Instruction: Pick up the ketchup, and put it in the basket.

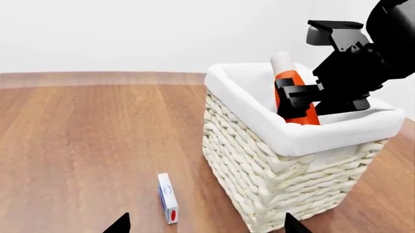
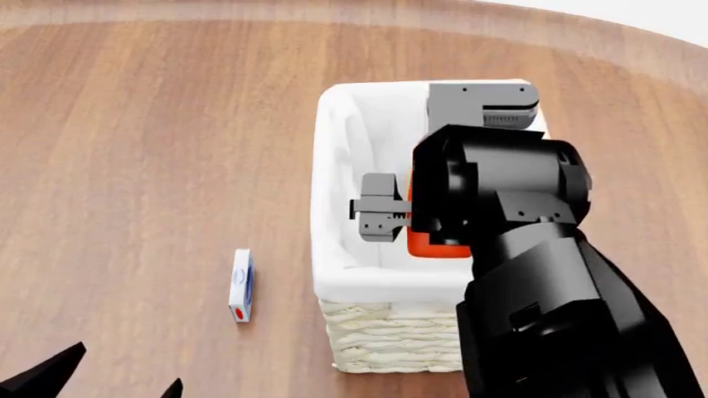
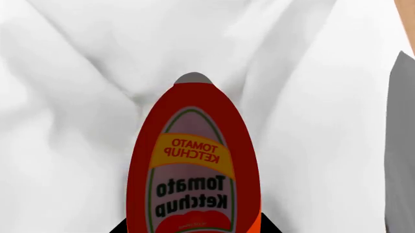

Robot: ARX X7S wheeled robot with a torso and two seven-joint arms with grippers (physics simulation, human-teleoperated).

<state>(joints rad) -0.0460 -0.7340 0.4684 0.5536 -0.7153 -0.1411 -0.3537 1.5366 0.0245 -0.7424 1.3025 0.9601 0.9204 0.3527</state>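
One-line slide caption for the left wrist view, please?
Right gripper holds the orange-red ketchup squeeze bottle tilted inside the cream wicker basket; a small white box lies on the wooden table.

The ketchup [image 3: 192,170], right before the right tool's camera, read "TOMATO KETCHUP" on a yellow band and "Tomato Ketchup" below.

place: bare simulated room | evidence: wooden table [image 1: 84,131], plain white wall [image 1: 129,34]

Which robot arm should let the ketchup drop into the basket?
The right one. Its hand grips the ketchup over the basket, bottle partly inside already. The left hand sits low by the small box, holding nothing.
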